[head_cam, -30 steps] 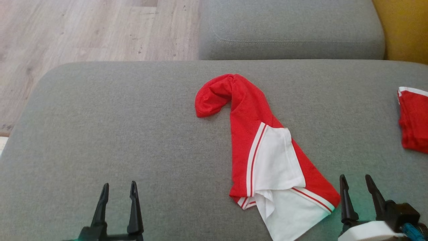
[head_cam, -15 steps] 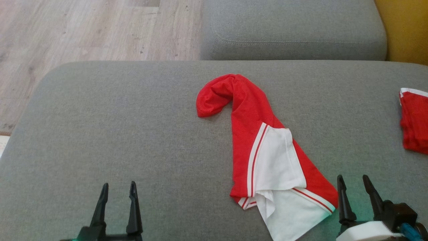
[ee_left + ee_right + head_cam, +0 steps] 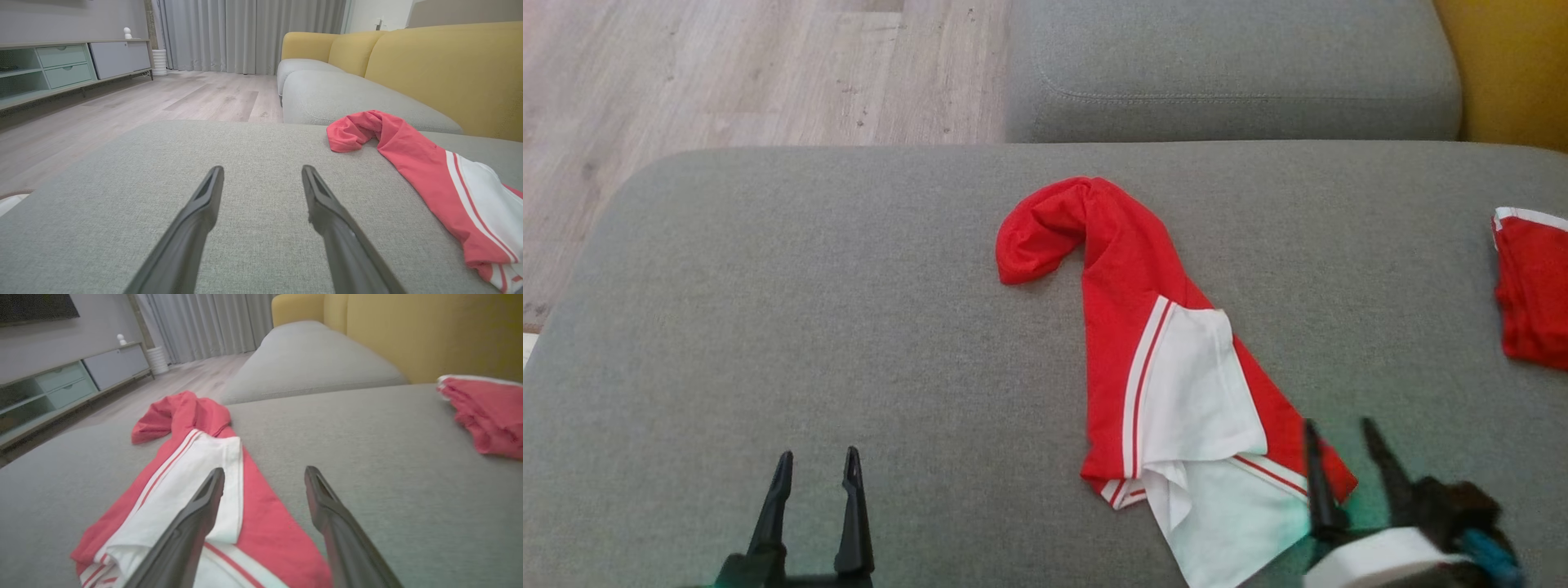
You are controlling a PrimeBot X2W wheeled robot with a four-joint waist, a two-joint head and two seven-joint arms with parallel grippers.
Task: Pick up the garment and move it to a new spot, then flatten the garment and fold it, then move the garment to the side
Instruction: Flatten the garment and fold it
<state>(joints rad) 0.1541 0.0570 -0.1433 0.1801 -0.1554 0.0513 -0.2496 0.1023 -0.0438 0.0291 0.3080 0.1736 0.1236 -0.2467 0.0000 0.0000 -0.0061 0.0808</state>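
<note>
Well, the red shirt [image 3: 1127, 327] lay on the grey sofa [image 3: 768, 327], from the middle toward 5 o'clock. The left gripper [image 3: 818, 454] at 7 o'clock and the right gripper [image 3: 1339, 426] at 5 o'clock were wide open, holding nothing.

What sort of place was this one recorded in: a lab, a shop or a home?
Most likely a home living room: a sofa with grey seats and yellow backrests, a low sideboard with drawers along the wall, floor-length curtains and wood-look flooring.

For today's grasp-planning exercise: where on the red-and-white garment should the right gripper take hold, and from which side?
Probably the garment's near right red edge, from above on the robot's side: it lies flat on the cushion, closest to the open right gripper.
</note>
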